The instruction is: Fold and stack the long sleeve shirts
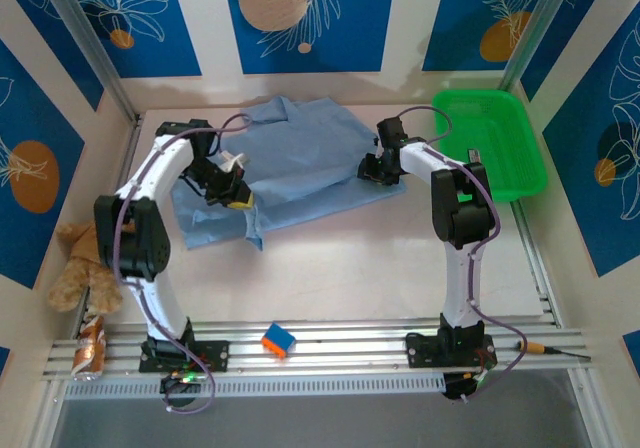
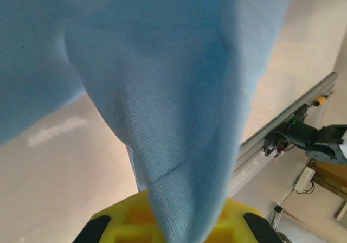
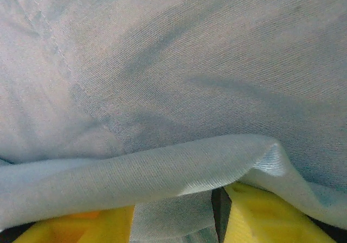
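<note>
A light blue long sleeve shirt (image 1: 300, 153) lies spread over the far middle of the table. My left gripper (image 1: 236, 194) is at its left part, shut on a bunch of the fabric. In the left wrist view the cloth (image 2: 179, 91) rises out from between the yellow jaws of that gripper (image 2: 181, 229). My right gripper (image 1: 373, 170) is at the shirt's right edge. In the right wrist view a fold of the shirt (image 3: 162, 172) drapes over its yellow fingers (image 3: 265, 213), and cloth also lies between them at the gripper (image 3: 176, 221). Their tips are hidden.
A green plastic basket (image 1: 497, 173) stands at the far right. A teddy bear (image 1: 80, 263) sits against the left wall, with a can (image 1: 90, 350) at the near left corner. An orange and blue block (image 1: 278, 340) rests on the front rail (image 1: 340, 353).
</note>
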